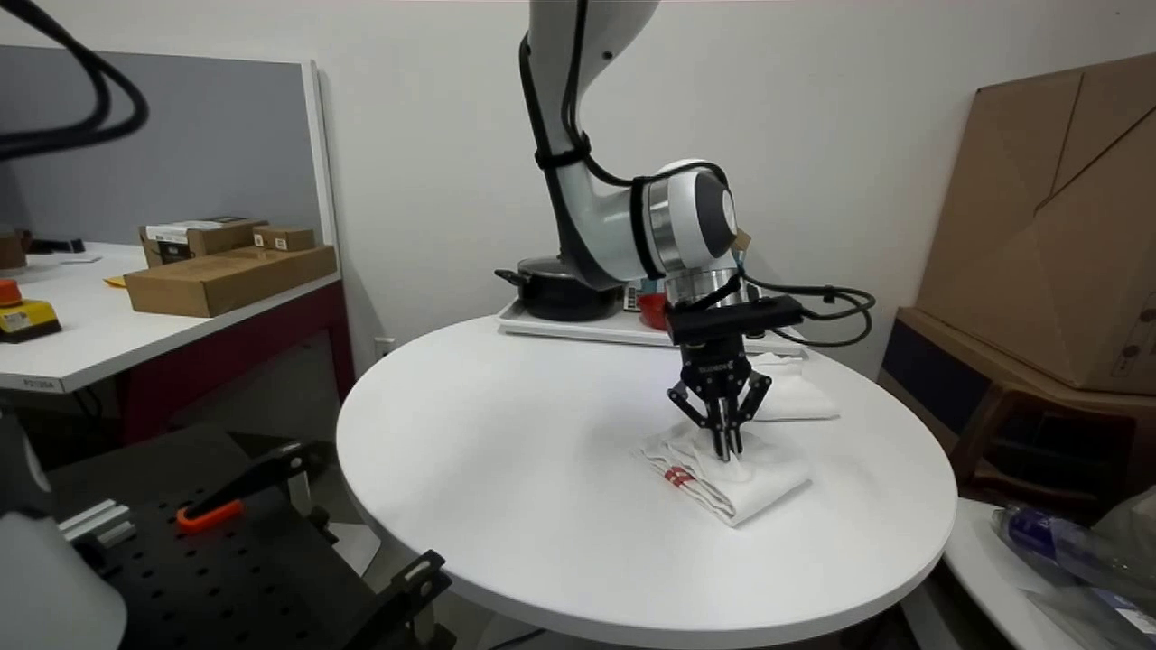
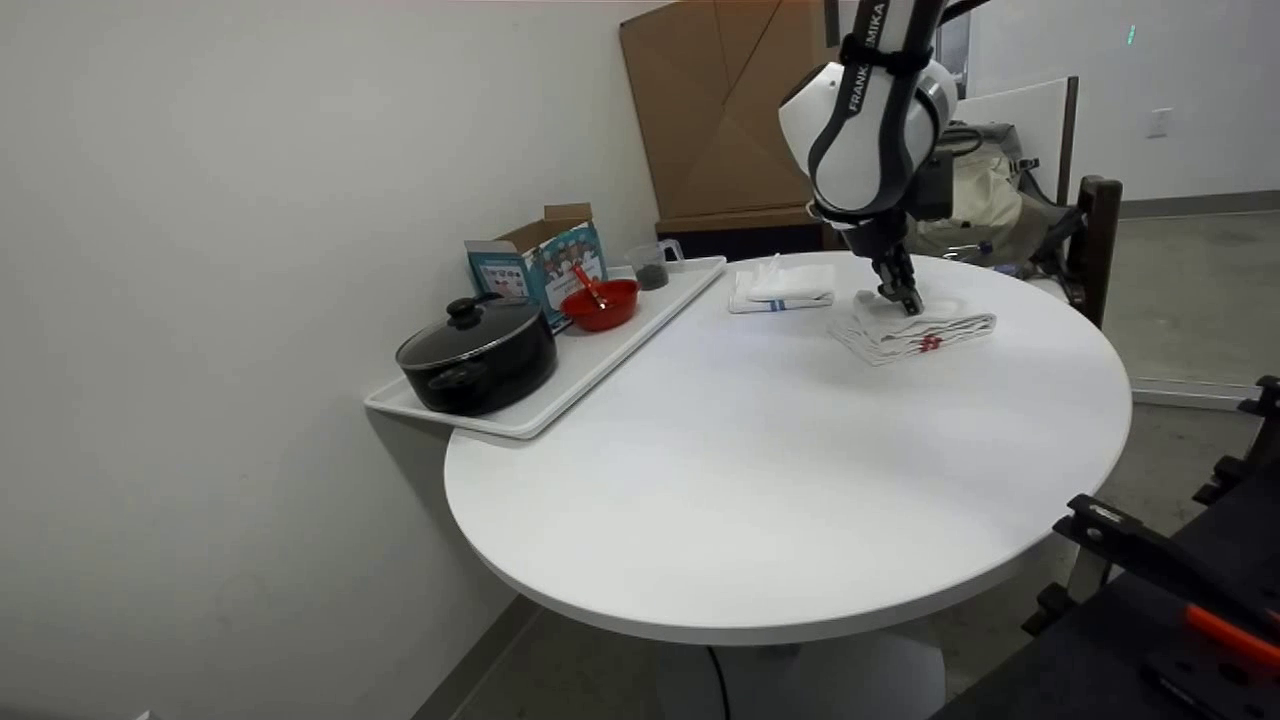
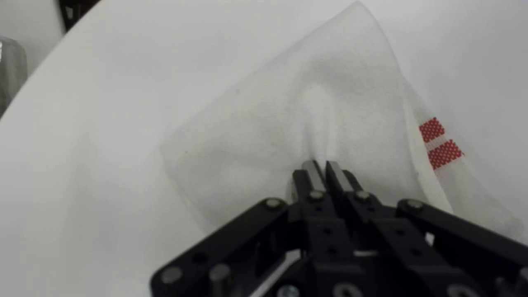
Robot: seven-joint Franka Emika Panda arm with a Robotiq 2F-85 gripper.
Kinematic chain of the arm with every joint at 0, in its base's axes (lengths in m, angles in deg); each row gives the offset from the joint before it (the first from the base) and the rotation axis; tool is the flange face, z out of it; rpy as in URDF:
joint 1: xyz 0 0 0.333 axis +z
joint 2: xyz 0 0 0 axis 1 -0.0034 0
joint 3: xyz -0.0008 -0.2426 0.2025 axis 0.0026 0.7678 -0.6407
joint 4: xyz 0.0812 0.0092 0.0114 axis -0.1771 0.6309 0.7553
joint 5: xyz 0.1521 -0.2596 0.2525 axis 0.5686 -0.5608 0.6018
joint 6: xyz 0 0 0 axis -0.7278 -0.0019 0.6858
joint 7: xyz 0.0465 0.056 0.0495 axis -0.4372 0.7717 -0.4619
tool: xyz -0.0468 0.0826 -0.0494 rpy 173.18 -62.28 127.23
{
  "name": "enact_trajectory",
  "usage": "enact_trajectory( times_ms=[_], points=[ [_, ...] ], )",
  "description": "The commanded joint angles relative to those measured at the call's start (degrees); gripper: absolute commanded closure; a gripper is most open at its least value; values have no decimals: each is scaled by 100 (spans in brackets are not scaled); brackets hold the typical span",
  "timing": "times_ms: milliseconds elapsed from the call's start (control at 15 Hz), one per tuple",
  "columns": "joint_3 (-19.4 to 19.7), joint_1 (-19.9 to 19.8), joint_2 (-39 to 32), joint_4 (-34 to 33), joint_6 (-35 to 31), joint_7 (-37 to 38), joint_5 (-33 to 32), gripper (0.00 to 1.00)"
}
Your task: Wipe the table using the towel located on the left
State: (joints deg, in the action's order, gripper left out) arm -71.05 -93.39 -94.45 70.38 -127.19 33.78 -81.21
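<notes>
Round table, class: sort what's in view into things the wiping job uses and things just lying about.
Belong to the job:
round table
red-striped towel
claw, pinching it

Just lying about:
blue-striped towel
black pot
red bowl
white tray

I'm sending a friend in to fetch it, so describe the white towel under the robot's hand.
Find the big round white table. On it, the robot's black hand pinches a loosely folded white towel. Its edge is striped red, while the folded white cloth beside it is striped blue.
</notes>
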Motion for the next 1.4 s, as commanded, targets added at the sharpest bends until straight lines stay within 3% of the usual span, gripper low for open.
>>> enact_trajectory(
  times_ms=[0,600,1000,1333],
  points=[
    [-155,309,-577,-1115,476,178,126,93],
    [-511,1094,-1261,-3231,1534,190,317,93],
    [-741,1518,-1231,-3319,1506,147,261,93],
    [-714,1669,-1670,-3274,1584,138,220,93]
  ],
)
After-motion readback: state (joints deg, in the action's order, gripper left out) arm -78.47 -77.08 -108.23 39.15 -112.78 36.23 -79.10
